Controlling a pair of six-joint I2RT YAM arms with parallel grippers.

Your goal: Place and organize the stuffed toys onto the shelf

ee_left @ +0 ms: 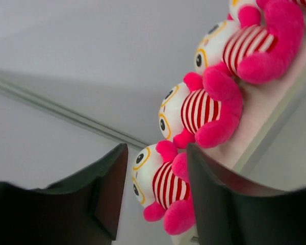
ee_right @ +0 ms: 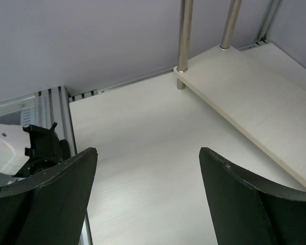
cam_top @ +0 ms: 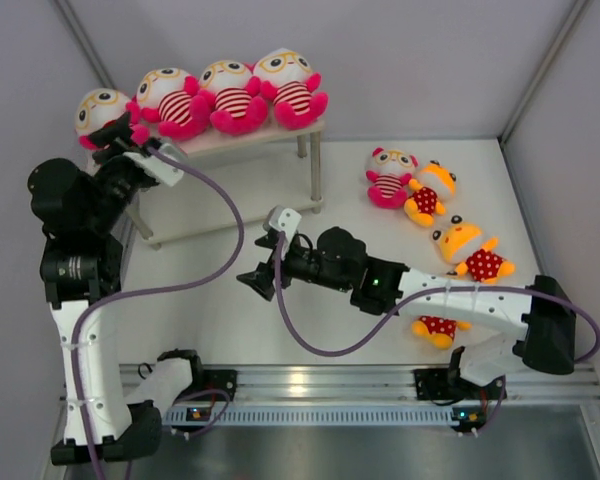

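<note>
Left gripper (ee_left: 156, 153) is hovering at the shelf's (ee_right: 255, 97) left end, jaws closed on the end striped toy (ee_left: 160, 186), holding it at the top board beside 3 others. Right gripper (ee_right: 148, 153) is hanging in front of the shelf, jaws apart, empty. That placement isn't done yet. Fetching seems next: 1 loose striped toy (cam_top: 389, 176) and 3 orange toys (cam_top: 470, 250) are lying right of the shelf.
</note>
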